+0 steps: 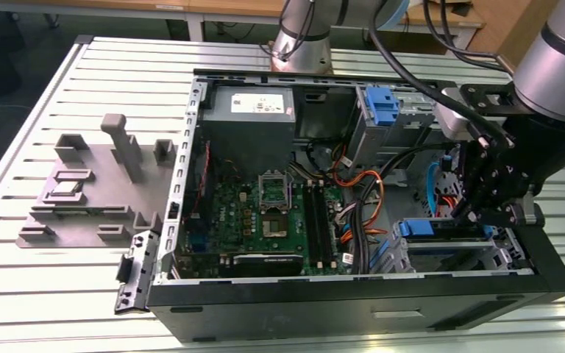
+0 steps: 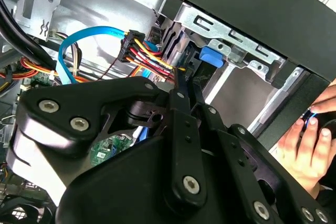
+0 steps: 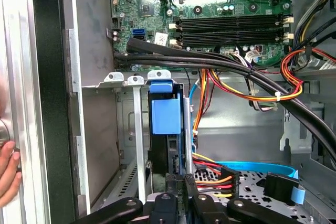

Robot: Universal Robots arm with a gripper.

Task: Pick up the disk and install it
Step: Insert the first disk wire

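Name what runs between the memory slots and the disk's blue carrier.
Between the memory slots and the disk, a bundle of black cables crosses, next to the drive bay's metal edge; the first wrist view shows it.

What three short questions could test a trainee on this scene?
1. True or false: the disk lies outside the case.
2. What shows beside the case's outer wall in both wrist views? A) a hand B) a screwdriver C) a cup
3. Fill in: in the exterior view, the pincer is over the case's ___ side.

Key: 1 false; 2 A; 3 the exterior view's right.
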